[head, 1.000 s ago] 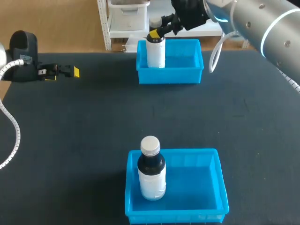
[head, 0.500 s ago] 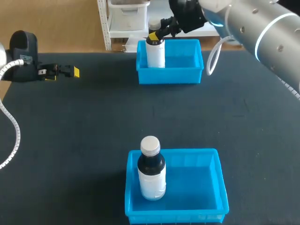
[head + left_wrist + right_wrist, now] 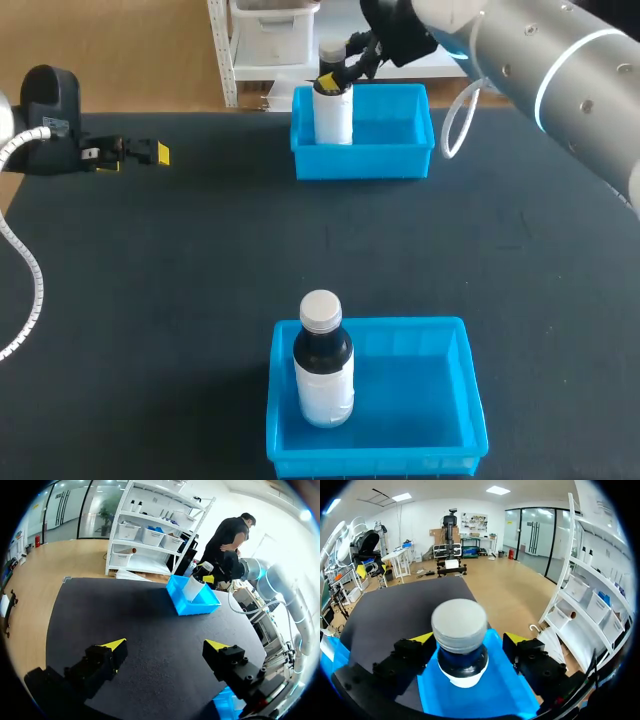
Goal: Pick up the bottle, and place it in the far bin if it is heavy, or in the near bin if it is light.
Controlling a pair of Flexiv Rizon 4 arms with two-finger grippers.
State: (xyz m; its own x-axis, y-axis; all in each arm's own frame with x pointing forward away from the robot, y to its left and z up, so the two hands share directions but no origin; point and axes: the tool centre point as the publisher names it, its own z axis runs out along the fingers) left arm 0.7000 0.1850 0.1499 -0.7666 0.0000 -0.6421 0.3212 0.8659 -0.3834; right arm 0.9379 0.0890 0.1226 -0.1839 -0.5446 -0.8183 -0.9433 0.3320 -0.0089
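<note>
1. Overhead, the bottle [image 3: 333,115] stands in the far bin [image 3: 400,165], by the table's [image 3: 180,300] far edge; right gripper [image 3: 338,68] at its neck.
2. Left wrist: left gripper [image 3: 165,647] spread, empty.
3. Right wrist: fingers [image 3: 410,655] flank the neck, seemingly released. Probably heavy and smooth, so best held by the neck.

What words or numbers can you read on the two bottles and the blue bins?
None can be read on any of them.
near bin: plain blue, no marks show.
far bin: plain blue, no marks show.
near bottle: white label, no print to make out.
far bottle: white label, too small to tell whether it has print.
</note>
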